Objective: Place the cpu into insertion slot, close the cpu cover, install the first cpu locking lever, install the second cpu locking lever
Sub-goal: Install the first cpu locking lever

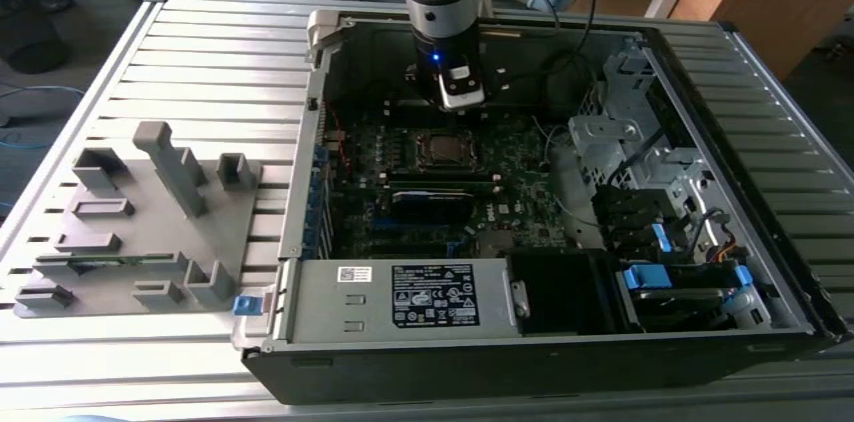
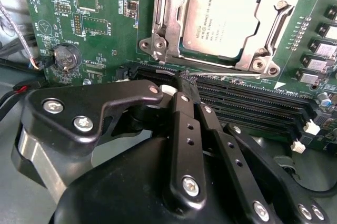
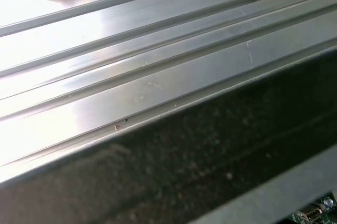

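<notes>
The slatted metal table (image 1: 200, 52) is cut off at the exterior view's edges, and in the first wrist view its grooved slats (image 3: 131, 61) run diagonally beside a dark band that cannot be made out. On the table an open computer case (image 1: 747, 142) is seen, its long axis running from left to right in the exterior view; its near wall is taken up by a power supply (image 1: 400, 297), and the drive bays (image 1: 641, 172) crowd the exterior view's right side. A grey fixture block (image 1: 147, 222) is set close beside the case, on the exterior view's left. The motherboard (image 2: 105, 40) lies flat on the case floor, partly hidden in the second wrist view by the gripper (image 2: 185, 79) and its black body. The arm (image 1: 438, 2) stands upright over the far part of the board, with open room around it inside the case. The gripper's fingers (image 2: 181, 124) are seen drawn together with nothing held, their tips above the long memory slots (image 2: 247, 98) just beside the insertion slot (image 2: 163, 29). The cpu (image 2: 224, 19) is seated flat in that socket, its metal top facing up and its edges parallel to the socket rim. The cpu cover (image 2: 266, 40) is laid down around the chip, its far edge cut off by the picture's border.
</notes>
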Action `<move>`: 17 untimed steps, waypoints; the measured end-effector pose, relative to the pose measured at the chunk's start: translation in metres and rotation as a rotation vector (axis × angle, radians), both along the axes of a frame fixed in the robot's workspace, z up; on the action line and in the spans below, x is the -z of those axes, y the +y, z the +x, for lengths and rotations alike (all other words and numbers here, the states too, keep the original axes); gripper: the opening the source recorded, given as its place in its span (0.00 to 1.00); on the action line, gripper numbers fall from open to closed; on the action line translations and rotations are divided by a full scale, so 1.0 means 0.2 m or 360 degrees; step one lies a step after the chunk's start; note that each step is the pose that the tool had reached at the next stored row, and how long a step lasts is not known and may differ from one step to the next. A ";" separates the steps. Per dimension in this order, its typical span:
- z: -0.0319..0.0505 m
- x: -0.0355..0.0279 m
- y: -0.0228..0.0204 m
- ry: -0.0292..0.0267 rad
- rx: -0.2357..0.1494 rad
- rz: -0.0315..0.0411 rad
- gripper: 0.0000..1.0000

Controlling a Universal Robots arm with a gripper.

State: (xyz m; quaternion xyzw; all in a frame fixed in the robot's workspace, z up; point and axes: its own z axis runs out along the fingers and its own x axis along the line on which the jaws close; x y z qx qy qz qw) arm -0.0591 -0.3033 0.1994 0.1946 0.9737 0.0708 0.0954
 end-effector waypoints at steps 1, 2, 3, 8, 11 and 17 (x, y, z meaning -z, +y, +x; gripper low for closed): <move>0.000 0.000 -0.001 0.00002 0.0000 0.0000 0.11; 0.000 0.001 -0.003 0.00004 0.0000 -0.0001 0.11; 0.000 0.002 -0.004 0.00002 0.0000 -0.0001 0.11; 0.000 0.007 -0.016 0.00006 0.0000 -0.0008 0.11; 0.000 0.009 -0.029 0.00003 0.0000 -0.0012 0.11; 0.000 0.015 -0.049 0.00001 0.0000 -0.0030 0.11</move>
